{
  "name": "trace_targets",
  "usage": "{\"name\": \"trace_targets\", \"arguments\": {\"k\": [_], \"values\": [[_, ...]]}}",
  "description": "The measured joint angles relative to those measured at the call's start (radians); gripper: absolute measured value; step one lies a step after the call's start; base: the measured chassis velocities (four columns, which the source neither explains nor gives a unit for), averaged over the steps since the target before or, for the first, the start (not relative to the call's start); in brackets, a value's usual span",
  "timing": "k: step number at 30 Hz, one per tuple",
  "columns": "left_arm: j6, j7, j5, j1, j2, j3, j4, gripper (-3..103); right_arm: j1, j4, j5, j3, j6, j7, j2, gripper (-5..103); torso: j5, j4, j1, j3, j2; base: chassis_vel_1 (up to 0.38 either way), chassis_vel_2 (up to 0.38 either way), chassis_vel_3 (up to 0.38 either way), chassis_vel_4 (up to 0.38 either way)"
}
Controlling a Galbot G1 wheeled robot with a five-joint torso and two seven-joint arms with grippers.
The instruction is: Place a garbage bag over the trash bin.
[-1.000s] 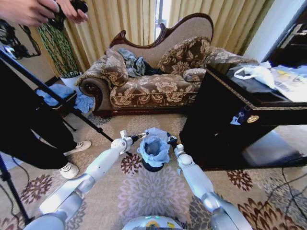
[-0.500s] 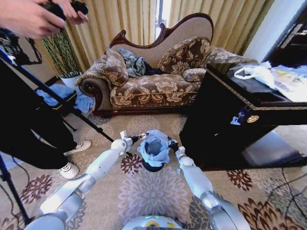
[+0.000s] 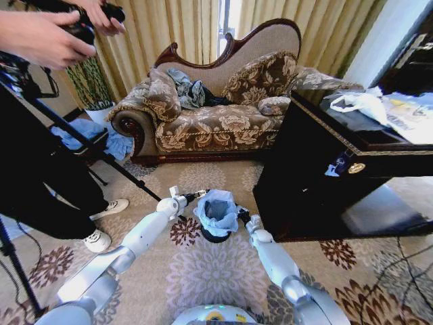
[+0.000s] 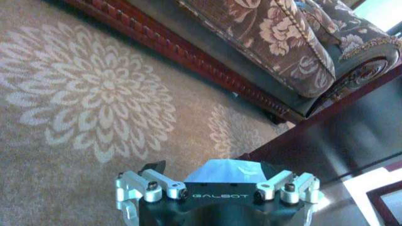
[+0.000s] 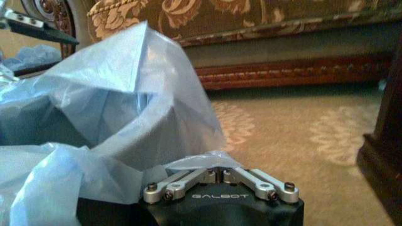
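Right gripper (image 3: pixel 241 215) drawn back slightly from the sofa (image 3: pixel 216 101), jaws pinched on the garbage bag (image 3: pixel 218 206) draped over the trash bin (image 3: pixel 215 235), right wrist view shows the pinch, left gripper (image 3: pixel 196 195) spread open at the bag's other side.

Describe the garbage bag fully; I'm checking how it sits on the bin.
The garbage bag is thin, crinkly, pale blue translucent plastic, draped open over the small black trash bin on the patterned carpet, its mouth bunched and uneven. The right gripper pinches its edge; the left gripper is at its opposite side.
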Motion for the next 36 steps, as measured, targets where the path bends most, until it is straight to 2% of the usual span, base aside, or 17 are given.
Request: {"name": "trace_targets", "arguments": {"k": [7,19,25,26,29,30,32,33,34,35,36], "values": [[-0.004,0.007,0.008,0.001,-0.005,0.002,0.011,100,-0.02,-0.018,0.047,0.001,-0.005,-0.028,0.019,0,0.0,-0.0001,0.0,0.0,0.0,0.0,0.0,0.0,0.0],[-0.006,0.011,0.011,0.002,-0.009,0.004,0.015,100,-0.017,-0.093,0.053,0.037,0.023,-0.049,0.047,0,0.0002,0.0003,0.0,0.0,0.0,0.0,0.0,0.0,0.0],[-0.006,0.01,0.011,0.004,0.0,0.005,-0.001,100,-0.076,0.031,0.067,0.023,-0.019,-0.01,0.009,-2,0.0002,0.0004,0.0,0.0,0.0,0.0,0.0,0.0,0.0],[-0.006,0.01,0.013,0.005,0.004,0.005,-0.008,100,-0.089,0.057,0.068,0.02,-0.024,-0.002,-0.002,8,0.0003,0.0002,0.0,0.0,0.0,0.0,0.0,0.0,0.0],[-0.009,0.015,0.029,0.006,0.015,0.009,-0.02,100,-0.109,0.098,0.067,0.022,-0.027,0.007,-0.022,8,0.0003,0.0003,0.0,0.0,0.0,0.0,0.0,0.0,0.0],[-0.02,0.032,0.069,0.006,0.031,0.021,-0.033,100,-0.131,0.139,0.066,0.027,-0.029,0.014,-0.05,19,0.0003,0.0003,0.0,0.0,0.0,0.0,0.0,0.0,0.0],[-0.026,0.041,0.088,0.006,0.039,0.027,-0.039,100,-0.142,0.158,0.067,0.031,-0.03,0.016,-0.062,19,0.0003,0.0003,0.0,0.0,0.0,0.0,0.0,0.0,0.0],[-0.035,0.053,0.121,0.006,0.053,0.04,-0.053,100,-0.161,0.192,0.07,0.039,-0.035,0.019,-0.083,30,0.0002,0.0004,0.0,0.0,0.0,0.0,0.0,0.0,0.0],[-0.045,0.064,0.15,0.004,0.063,0.051,-0.066,100,-0.18,0.223,0.076,0.046,-0.04,0.023,-0.102,30,0.0003,0.0004,0.0,0.0,0.0,0.0,0.0,0.0,0.0],[-0.059,0.076,0.183,0.0,0.073,0.063,-0.077,100,-0.205,0.262,0.088,0.053,-0.05,0.028,-0.123,41,0.0002,0.0004,0.0,0.0,0.0,0.0,0.0,0.0,0.0],[-0.059,0.076,0.183,0.0,0.073,0.063,-0.077,100,-0.205,0.262,0.088,0.053,-0.05,0.028,-0.123,41,0.0002,0.0004,0.0,0.0,0.0,0.0,0.0,0.0,0.0]]}}
